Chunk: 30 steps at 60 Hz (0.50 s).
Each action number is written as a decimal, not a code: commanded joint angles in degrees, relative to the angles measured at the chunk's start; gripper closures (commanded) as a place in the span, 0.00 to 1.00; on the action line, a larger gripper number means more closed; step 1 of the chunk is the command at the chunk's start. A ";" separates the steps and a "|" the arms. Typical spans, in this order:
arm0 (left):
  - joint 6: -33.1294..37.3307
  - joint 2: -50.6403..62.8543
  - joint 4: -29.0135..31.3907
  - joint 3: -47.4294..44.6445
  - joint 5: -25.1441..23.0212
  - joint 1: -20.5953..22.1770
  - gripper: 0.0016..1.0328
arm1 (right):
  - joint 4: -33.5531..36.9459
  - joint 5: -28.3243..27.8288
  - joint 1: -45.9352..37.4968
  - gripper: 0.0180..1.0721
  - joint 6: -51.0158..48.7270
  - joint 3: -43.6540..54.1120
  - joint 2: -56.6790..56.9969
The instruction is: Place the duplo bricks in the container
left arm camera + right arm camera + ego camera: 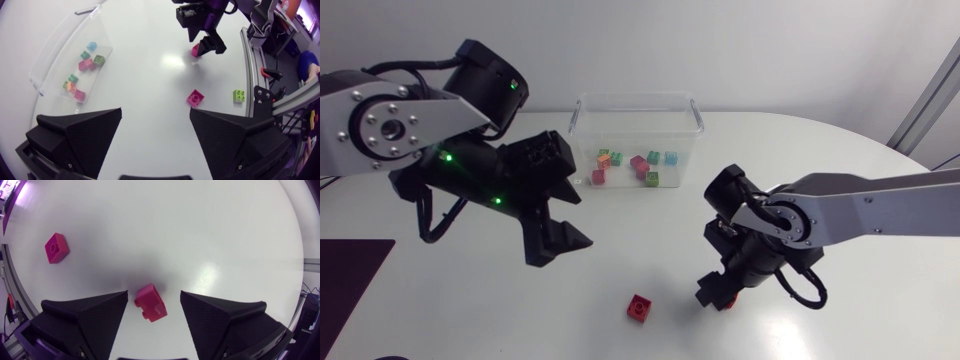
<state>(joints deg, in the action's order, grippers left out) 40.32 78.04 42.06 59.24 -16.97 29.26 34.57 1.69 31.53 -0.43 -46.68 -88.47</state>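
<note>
Right wrist view: item 1, red duplo brick (150,303), lies on the desk (200,225) in the gap of the right gripper (153,294). Its long axis is skewed across the gap, one end towards the fingertips, the other back under the wrist. It sits tilted, and the stud side is hard to make out. The fingers (85,315) stand spread on either side with a clear gap to the brick. Pincer released, grasping nothing.

Item 2, second red brick (56,247), lies flat with its hollow underside up, well apart, beside the gripper. In the head view it is near the desk's front edge, about the middle.

Item 3, green brick (239,95), studs up, close to the desk's rim. It shows only in the left wrist view.

Item 4, clear container (636,130), stands at the desk's far edge, its long axis running along that edge. It holds loose bricks (640,165) in red, green, orange and blue. They are too small to count surely.

Item 5, left gripper (155,110), is raised above the desk's left part, in front of the container. Pincer released, fingers wide, nothing between them. In the head view its arm leaves the container's left corner in view. The right arm's wrist covers most of item 1 there.
</note>
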 commanded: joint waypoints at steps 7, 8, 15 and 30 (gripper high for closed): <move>3.89 2.20 -2.95 -5.45 -0.96 1.07 0.08 | 0.77 -0.99 0.73 0.17 -1.95 3.52 1.81; 4.07 2.38 -3.13 -5.63 -0.96 1.07 0.08 | 0.59 -0.99 0.82 0.17 -2.12 3.61 1.72; 4.60 4.23 -3.57 -6.16 -1.05 1.42 0.08 | -1.78 -1.25 0.29 0.17 -4.14 4.40 -0.22; 5.04 5.37 -5.68 -8.09 -1.22 3.09 0.10 | -5.30 -1.78 -0.85 0.50 -7.40 4.93 -1.18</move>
<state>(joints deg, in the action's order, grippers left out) 43.94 81.58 37.23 53.25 -17.69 31.44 30.09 0.19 31.07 -5.93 -43.40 -88.58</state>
